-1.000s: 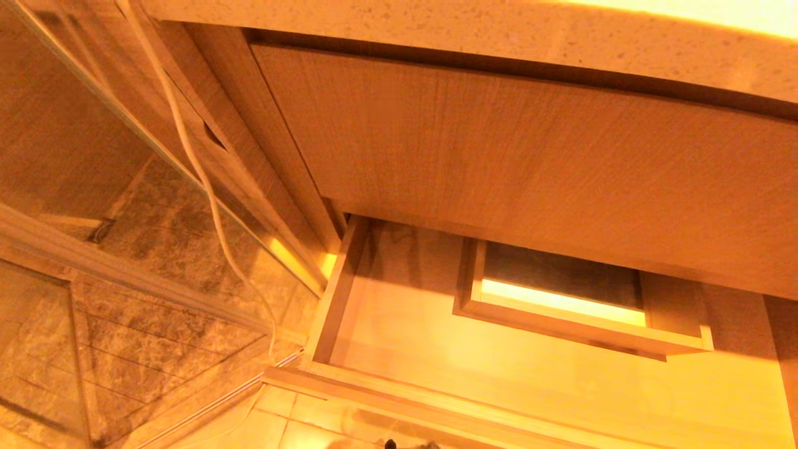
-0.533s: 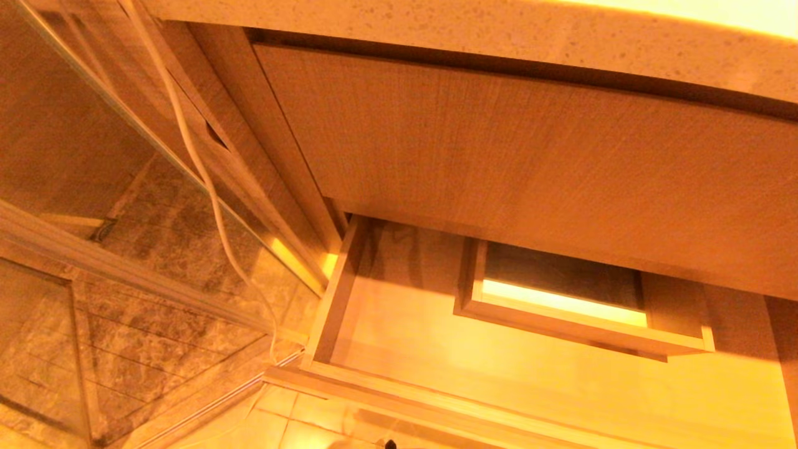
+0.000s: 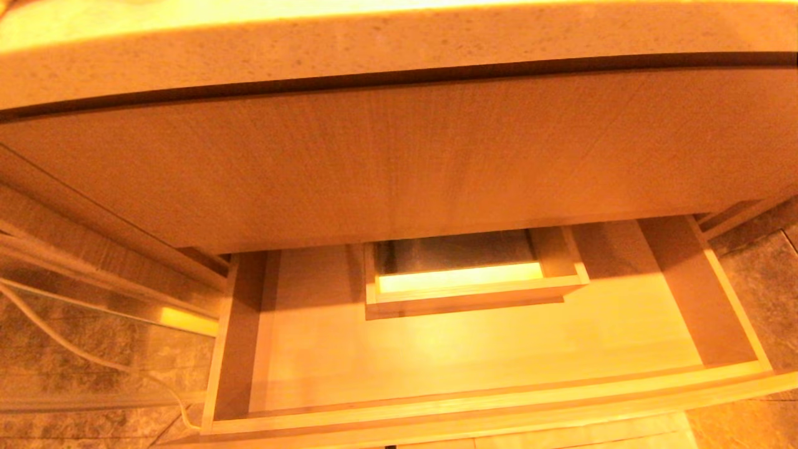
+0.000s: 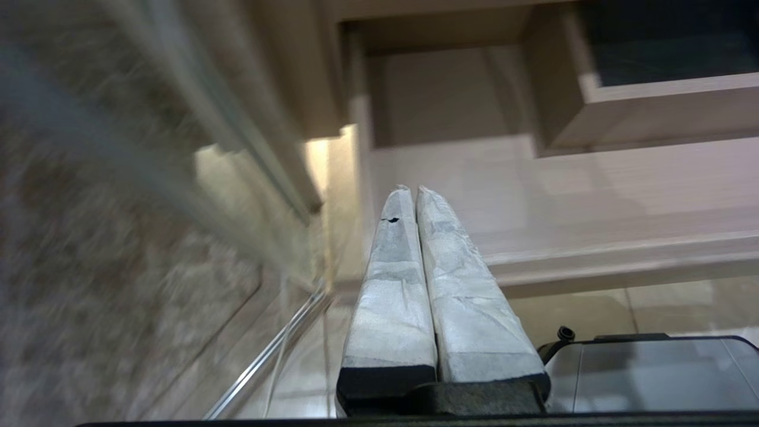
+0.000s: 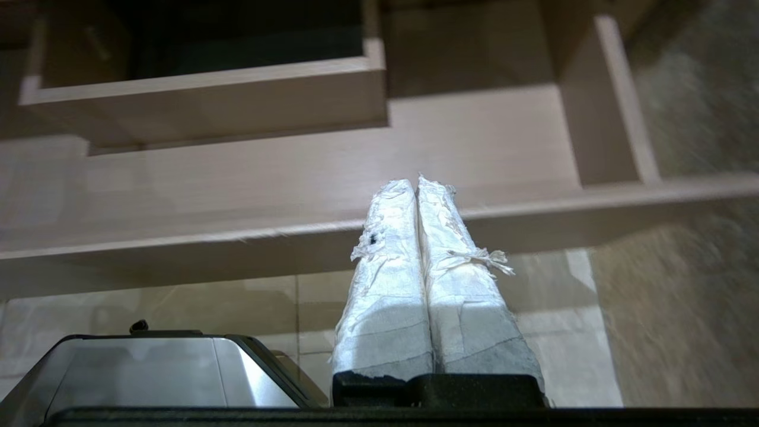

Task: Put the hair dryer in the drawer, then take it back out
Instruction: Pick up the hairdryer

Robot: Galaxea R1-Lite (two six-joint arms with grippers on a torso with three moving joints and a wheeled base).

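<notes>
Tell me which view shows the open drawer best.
The head view: the whole drawer is seen, both sides, front rim and the boxed cut-out. The left wrist view gives only its left corner behind the shut left claw; the right wrist view its right end behind the shut right claw.

Drawer (image 3: 486, 399) back under wood panel (image 3: 399, 162); white cord (image 3: 68, 346) cut off at frame edge.

I see the drawer (image 3: 474, 355) in pale wood grain, its boxed cut-out (image 3: 467, 293) the same tone around a dark grey opening. Above it, the taller panel (image 3: 386, 162) shows finer, darker wood grain under a speckled stone worktop (image 3: 374, 43). At lower left, the floor (image 3: 75, 349) is mottled grey-brown marble. Both end effectors, left end effector (image 4: 413, 191) and right end effector (image 5: 415, 184), wear white wrapping over black bases.
</notes>
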